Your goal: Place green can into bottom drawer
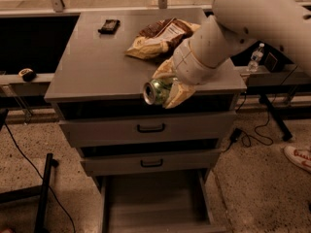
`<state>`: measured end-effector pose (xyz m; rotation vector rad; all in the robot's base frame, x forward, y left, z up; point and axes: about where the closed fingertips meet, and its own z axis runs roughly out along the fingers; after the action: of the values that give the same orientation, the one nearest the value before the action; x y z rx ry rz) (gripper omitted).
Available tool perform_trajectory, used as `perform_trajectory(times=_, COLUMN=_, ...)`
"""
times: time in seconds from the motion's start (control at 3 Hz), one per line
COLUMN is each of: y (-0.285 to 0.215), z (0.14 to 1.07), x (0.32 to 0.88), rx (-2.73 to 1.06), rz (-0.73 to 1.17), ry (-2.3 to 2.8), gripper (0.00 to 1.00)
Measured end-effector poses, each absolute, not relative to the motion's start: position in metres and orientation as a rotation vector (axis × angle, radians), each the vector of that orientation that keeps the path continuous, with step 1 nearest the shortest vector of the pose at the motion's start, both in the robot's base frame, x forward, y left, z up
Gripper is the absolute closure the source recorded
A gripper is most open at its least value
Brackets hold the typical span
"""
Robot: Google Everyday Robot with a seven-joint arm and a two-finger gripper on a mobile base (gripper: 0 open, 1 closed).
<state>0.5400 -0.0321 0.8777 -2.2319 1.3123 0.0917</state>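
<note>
green can [156, 91] clamped sideways in the claw [168, 88] at the cabinet [97, 67] front

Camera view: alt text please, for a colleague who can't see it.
The gripper holds the green can on its side at the front edge of the grey cabinet top, above the pulled-out bottom drawer. A chip bag and a small black object lie on the top behind it.

A chip bag [163, 37] is lying on the cabinet top [97, 67] behind the gripper [165, 92] at its front edge; a black device [109, 26] is resting back-left.
</note>
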Motion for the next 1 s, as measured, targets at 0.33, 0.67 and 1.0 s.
perform_trajectory(times=0.33, y=-0.042, z=0.872, x=0.538, rx=-2.194, rz=0.122, ry=1.330, gripper=1.00)
perform_trajectory(times=0.67, y=-0.048, z=0.843, x=0.547, rx=-2.113, rz=0.208, ry=1.379, gripper=1.00)
perform_trajectory(times=1.0, y=-0.034, z=0.769, x=0.532, rx=-1.971, rz=0.423, ry=1.359, gripper=1.00)
